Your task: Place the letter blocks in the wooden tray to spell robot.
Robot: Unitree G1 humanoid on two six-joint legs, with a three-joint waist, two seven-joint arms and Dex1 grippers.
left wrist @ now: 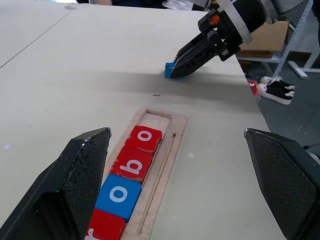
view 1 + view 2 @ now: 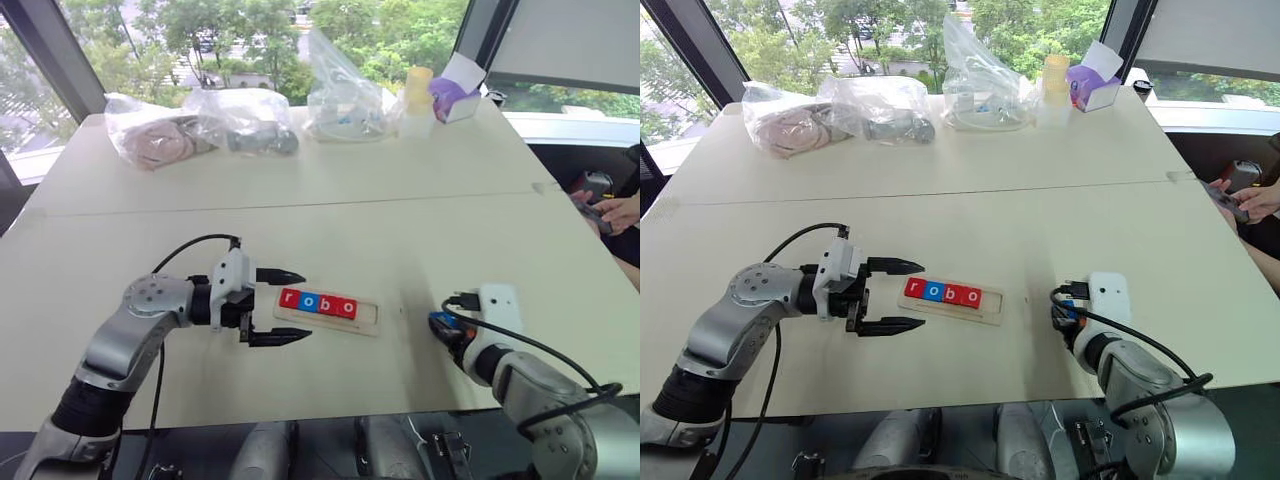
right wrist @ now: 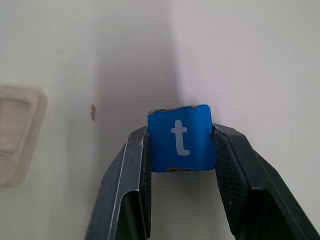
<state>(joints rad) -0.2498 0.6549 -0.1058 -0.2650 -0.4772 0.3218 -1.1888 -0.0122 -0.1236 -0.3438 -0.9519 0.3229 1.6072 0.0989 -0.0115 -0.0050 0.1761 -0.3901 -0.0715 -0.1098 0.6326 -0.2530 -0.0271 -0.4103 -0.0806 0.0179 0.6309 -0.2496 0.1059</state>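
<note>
On pale table [image 2: 400, 200], plastic bags [image 2: 200, 125] along far edge. Toward near edge, left gripper [image 2: 305, 304] spread wide, one finger either side of left end of wooden tray [image 2: 368, 317]. Within tray, row of red r [image 2: 289, 298], blue o [image 2: 308, 301], red b [image 2: 327, 305], red o [image 2: 346, 308]; right-end slot free. Right of tray and apart from it, right gripper [image 2: 442, 325] clamped on blue t block [image 3: 181, 137], low by tabletop.

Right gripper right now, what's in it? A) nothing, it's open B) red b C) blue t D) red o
C: in the right wrist view the right gripper is shut on the blue t block, one finger on each side of it, while the wooden tray holds r, o, b, o.
</note>
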